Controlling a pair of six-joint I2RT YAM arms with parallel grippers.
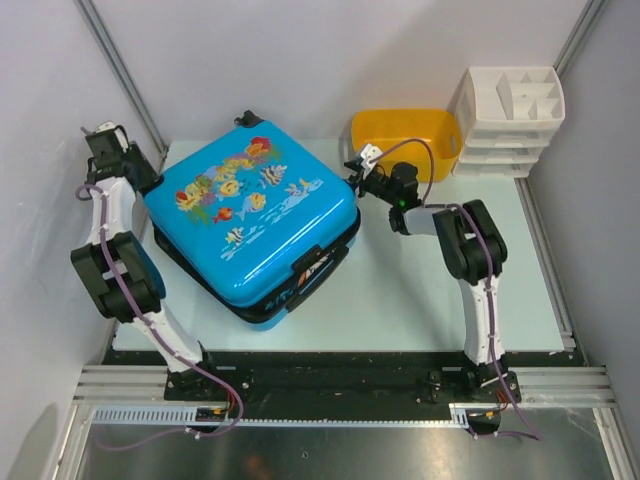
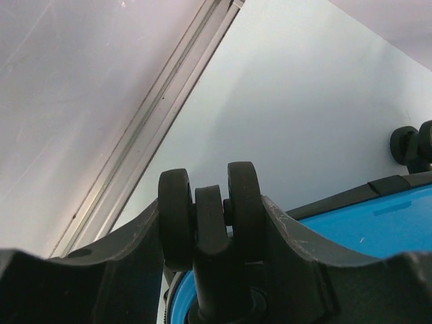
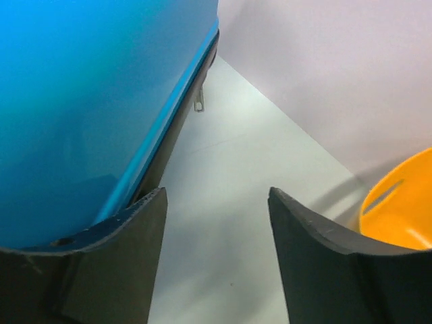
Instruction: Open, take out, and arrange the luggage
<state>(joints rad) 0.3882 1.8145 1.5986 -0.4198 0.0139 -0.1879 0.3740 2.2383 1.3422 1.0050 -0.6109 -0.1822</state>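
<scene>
My left gripper [image 2: 212, 206] clamped on a wheel [image 2: 244, 196] of the luggage [image 1: 250, 215], my right gripper [image 3: 217, 196] jaws apart, blue shell beside one finger.

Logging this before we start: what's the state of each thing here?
Luggage: slightly ajar, lying flat, fish print up.
Left gripper: shut on a luggage wheel.
Right gripper: open, beside the luggage, holding nothing.
Tub: upright, looks empty.
Organizer: top tray looks empty.
</scene>
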